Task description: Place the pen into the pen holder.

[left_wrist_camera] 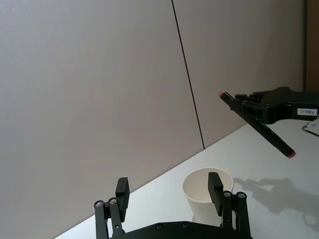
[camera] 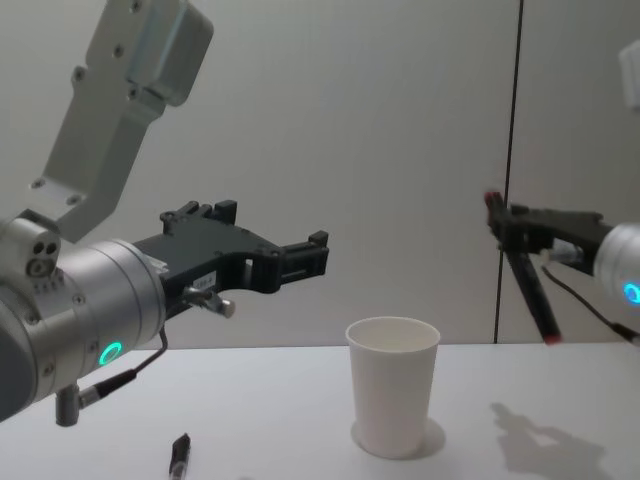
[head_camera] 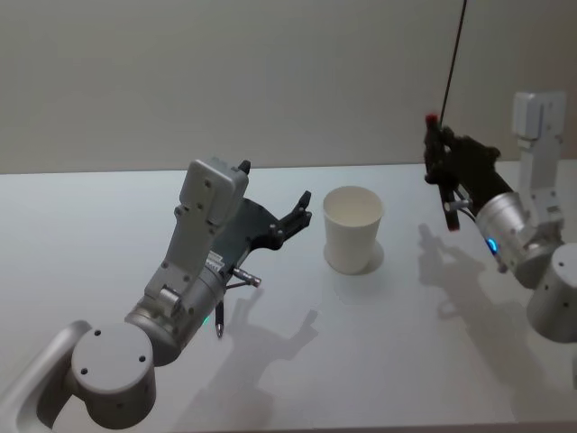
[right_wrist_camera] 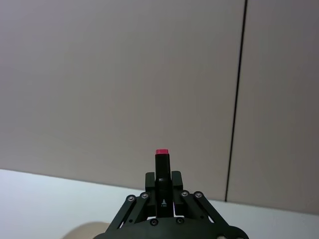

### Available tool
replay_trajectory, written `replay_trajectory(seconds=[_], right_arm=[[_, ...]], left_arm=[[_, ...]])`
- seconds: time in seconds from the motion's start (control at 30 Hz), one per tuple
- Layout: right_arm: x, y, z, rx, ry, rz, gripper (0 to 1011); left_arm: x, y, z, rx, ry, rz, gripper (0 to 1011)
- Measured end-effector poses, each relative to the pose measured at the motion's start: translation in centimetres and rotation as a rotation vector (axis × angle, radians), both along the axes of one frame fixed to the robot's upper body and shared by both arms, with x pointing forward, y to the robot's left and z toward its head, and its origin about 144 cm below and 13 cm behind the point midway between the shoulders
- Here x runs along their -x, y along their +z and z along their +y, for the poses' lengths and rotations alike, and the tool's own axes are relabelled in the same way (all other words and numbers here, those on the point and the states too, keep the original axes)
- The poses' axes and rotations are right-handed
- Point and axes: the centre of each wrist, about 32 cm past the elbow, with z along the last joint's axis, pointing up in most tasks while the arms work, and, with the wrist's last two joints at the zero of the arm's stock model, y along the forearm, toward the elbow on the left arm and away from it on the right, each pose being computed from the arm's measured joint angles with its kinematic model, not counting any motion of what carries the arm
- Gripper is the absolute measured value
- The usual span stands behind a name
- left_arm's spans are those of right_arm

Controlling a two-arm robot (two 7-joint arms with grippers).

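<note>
Up at the right, the right gripper [camera: 512, 228] is clamped on the pen [camera: 533, 288], a black one with red ends. It holds the pen in the air, tilted, with the lower end pointing down toward the table [head_camera: 433, 361]. That grip suits lowering the pen end-first, though it hangs well off to the right of the cup [camera: 392, 385], not above it. The white paper cup stands upright with its mouth open, between the 2 arms.

On the cup's other side, the left gripper [head_camera: 297, 216] hovers off the table with its 2 fingers spread apart and nothing between them. It looks idle, or perhaps ready to steady the cup. Below that arm, a small dark stick [camera: 180, 457] lies on the table; I cannot tell what it is.

The table is plain pale grey. Behind it is a bare wall [head_camera: 270, 72] with 1 dark vertical seam [camera: 520, 100].
</note>
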Motion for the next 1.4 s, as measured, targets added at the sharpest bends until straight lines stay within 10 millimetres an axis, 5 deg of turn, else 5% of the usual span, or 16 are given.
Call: replay_trajectory(seconds=[0.77, 1.4], right_arm=[[-4.2, -3.3, 5.2, -0.051, 0.149, -0.283, 177], [-5.1, -6.1, 7.2, -0.034, 0.173, -0.371, 177]], left_arm=[[0.0, 0.0, 0.0, 0.000, 0.000, 0.000, 1004], [0.0, 0.0, 0.0, 0.000, 0.000, 0.000, 1004]])
